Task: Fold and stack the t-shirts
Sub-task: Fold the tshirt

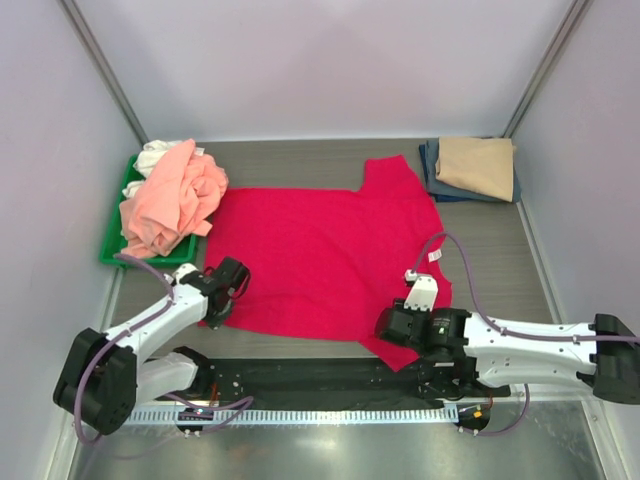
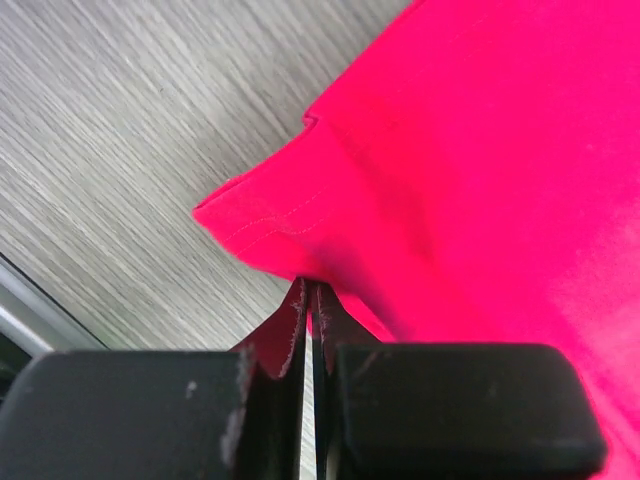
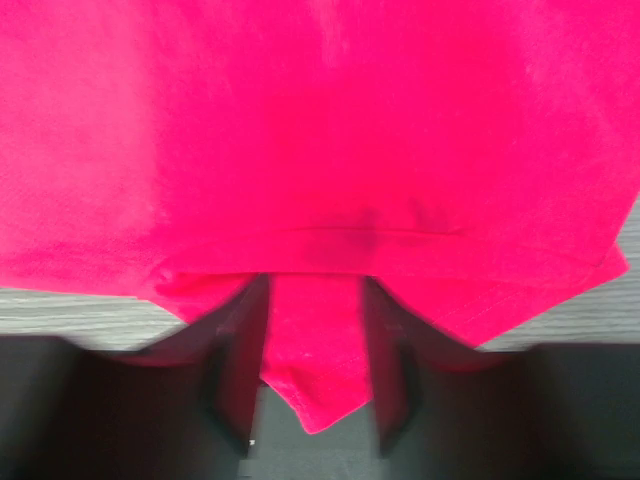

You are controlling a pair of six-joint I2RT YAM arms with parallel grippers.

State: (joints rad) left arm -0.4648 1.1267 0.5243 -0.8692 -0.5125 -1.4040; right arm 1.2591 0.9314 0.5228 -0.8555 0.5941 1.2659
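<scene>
On grey woodgrain table [image 1: 300, 158], red t-shirt [image 1: 320, 260]

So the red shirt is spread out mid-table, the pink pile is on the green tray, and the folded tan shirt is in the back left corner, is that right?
Not quite. The top view shows the folded tan shirt at the back right corner, not the left. The red shirt is spread mid-table and the pink pile is on the green tray.

no text, brand, number or sign can be read in any view. the one label in sight, a small white tag [image 1: 435, 257] at the collar of the crimson t-shirt [image 1: 320, 260], is too small to read.
</scene>
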